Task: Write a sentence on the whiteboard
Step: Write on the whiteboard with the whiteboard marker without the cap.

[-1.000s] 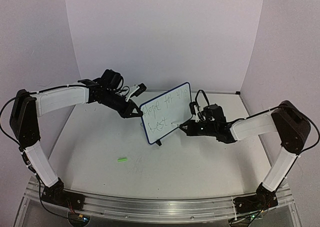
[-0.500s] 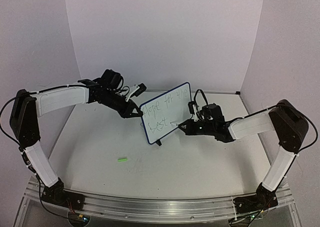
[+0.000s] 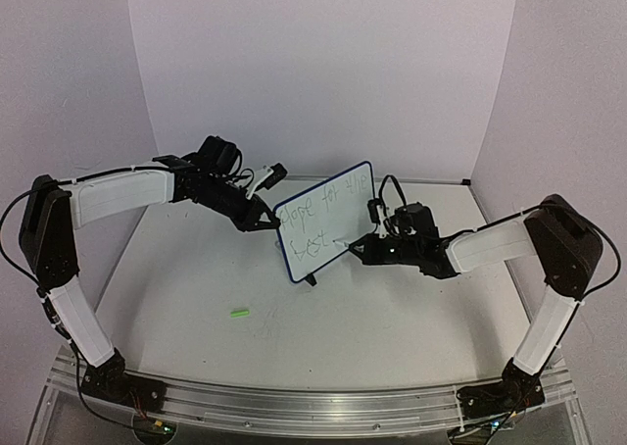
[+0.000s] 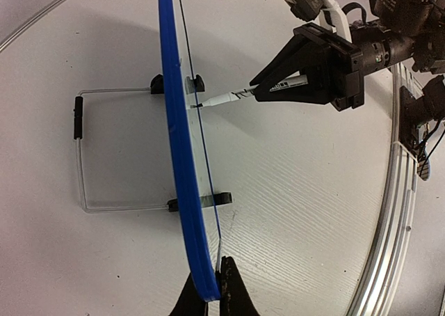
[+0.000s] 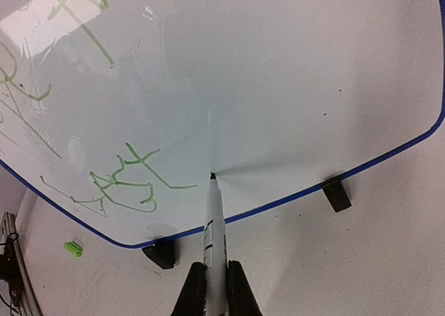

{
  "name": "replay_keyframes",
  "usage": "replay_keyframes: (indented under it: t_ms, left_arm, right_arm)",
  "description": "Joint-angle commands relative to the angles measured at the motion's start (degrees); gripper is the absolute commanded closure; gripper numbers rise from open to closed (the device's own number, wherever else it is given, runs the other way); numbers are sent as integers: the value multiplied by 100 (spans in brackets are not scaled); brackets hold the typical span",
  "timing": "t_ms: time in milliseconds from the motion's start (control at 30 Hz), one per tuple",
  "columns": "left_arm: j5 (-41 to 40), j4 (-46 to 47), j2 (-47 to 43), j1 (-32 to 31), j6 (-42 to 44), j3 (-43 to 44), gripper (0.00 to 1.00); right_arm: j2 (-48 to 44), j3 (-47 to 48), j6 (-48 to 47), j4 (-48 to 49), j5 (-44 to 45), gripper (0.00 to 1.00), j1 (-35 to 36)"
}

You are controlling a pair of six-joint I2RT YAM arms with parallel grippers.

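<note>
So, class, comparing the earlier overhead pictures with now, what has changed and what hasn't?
The right gripper, shut on the marker, has edged slightly left towards the whiteboard. The left gripper stays clamped on its rim; board and small green piece unmoved.

The top view looks down from high behind the arm bases across the whole desk (image 3: pixel 196 298), far enough back to take in both arms and the whiteboard (image 3: pixel 323 220). The left wrist view sits close and sights along the left gripper (image 4: pixel 210 288) at the board's blue rim edge-on, with the right gripper (image 4: pixel 259 92) beyond. The right wrist view faces the written side at close range along the marker (image 5: pixel 214 218); all three views share the whiteboard.
</note>
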Motion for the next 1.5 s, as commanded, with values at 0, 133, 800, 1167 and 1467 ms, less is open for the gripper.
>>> replay_keyframes:
  t_ms: [0,133,800,1167,1467]
  left_arm:
    - [-38,-384,-41,-72,111,32,100]
    - [-39,-386,-33,-72,114,32,100]
    - [119,-440,-21,-68,-128,85,100]
    - [136,-828,-176,-63,-145,357,100]
    - [204,-1082,-320,-55,-169,354,100]
  right_arm:
    - [107,218,-29,170,2,100,-14]
    - [100,218,-39,167,12,100,-17]
    - [-1912,-407,-440,-1141,1055,100,-137]
    - [-2961,-732,-580,-1664,1423,100,-341]
    - [-3312,-914,-548,-1717,1497,100,-341]
